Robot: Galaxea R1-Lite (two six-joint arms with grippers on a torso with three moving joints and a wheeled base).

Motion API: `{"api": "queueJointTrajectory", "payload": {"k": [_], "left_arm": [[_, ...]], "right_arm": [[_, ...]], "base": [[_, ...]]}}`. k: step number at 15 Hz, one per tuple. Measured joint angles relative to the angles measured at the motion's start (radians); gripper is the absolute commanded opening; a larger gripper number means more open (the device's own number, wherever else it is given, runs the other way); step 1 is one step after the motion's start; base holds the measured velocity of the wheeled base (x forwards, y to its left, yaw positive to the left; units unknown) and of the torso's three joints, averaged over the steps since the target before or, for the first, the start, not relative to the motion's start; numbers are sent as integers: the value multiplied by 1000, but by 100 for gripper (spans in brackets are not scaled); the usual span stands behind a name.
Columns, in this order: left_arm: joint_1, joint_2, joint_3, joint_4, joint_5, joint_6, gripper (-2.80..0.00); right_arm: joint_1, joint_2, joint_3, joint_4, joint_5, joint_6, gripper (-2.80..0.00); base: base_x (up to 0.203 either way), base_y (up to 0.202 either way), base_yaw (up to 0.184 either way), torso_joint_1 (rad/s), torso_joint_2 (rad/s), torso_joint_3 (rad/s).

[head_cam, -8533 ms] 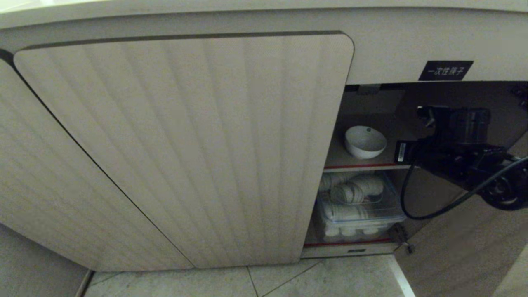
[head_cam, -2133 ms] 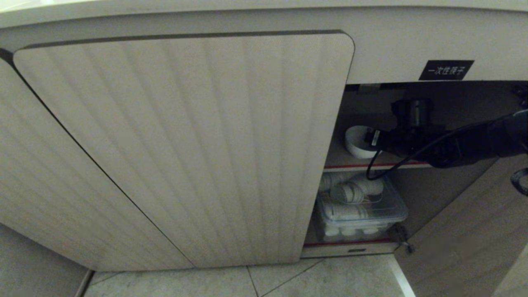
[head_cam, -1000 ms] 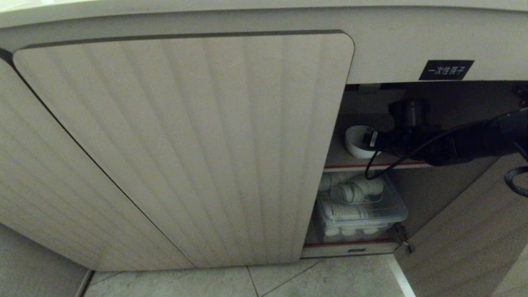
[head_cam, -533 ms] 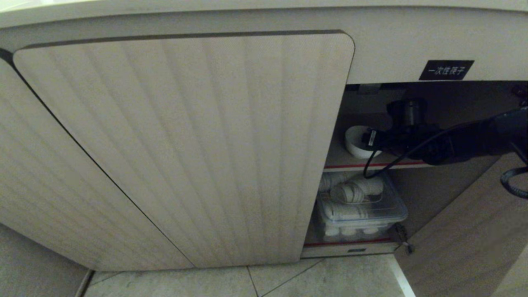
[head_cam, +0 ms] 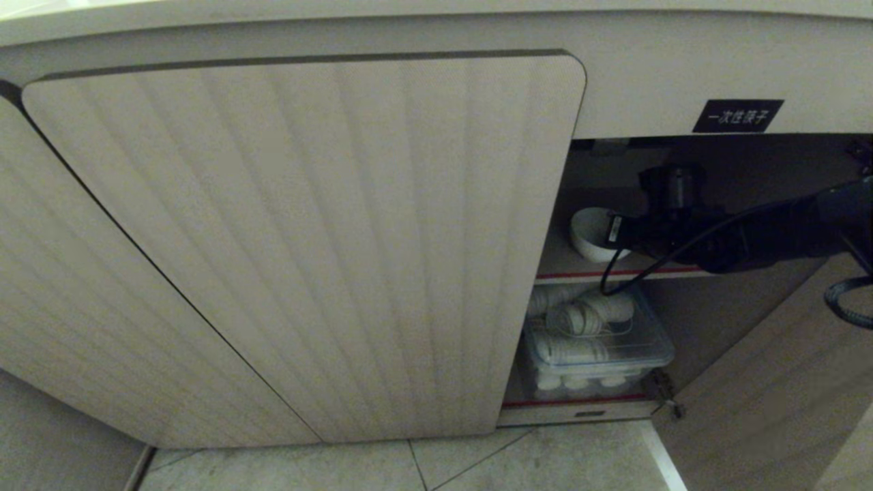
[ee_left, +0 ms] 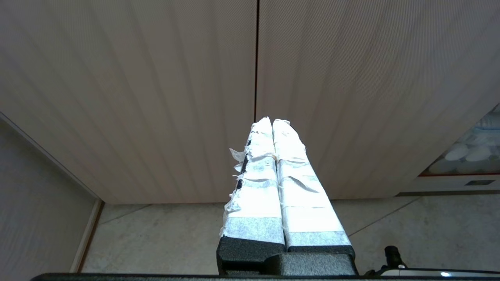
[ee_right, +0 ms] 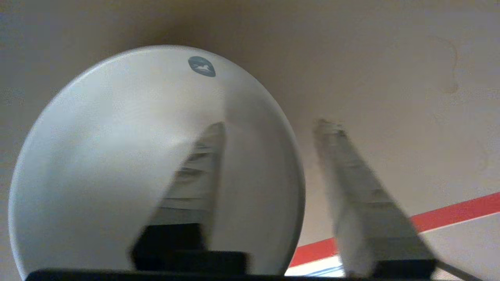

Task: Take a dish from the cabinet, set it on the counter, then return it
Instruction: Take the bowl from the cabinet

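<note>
The dish (head_cam: 586, 235), a small white bowl, sits on the upper red-edged shelf (head_cam: 580, 276) inside the open cabinet (head_cam: 307, 239). My right arm (head_cam: 723, 239) reaches in from the right and hides the bowl's right side. In the right wrist view my right gripper (ee_right: 272, 125) straddles the rim of the dish (ee_right: 117, 156): one finger lies inside the bowl, the other outside, with a gap left between that finger and the rim. My left gripper (ee_left: 272, 121) hangs shut and empty in front of the closed doors. The counter's edge (head_cam: 436, 8) runs along the top.
A clear plastic box (head_cam: 600, 348) of ribbed paper cups fills the lower shelf. The open right door (head_cam: 771, 382) stands beside the arm. A black cable (head_cam: 631, 276) droops over the shelf edge. A black label (head_cam: 738, 116) is above the opening. Tiled floor (head_cam: 545, 457) lies below.
Since the earliest frame my right arm has reached leftward into the upper shelf, up to the dish. Over the last second it has barely shifted. The dish stays on the shelf.
</note>
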Motion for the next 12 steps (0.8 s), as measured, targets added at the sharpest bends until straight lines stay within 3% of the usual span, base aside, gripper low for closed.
{"api": "queueJointTrajectory", "payload": {"k": [12], "left_arm": [[0,0,0,0,0,0,-280]], "right_arm": [[3,0,-6,0,0,-1,-280]], "base": [[0,0,0,0,0,0]]}}
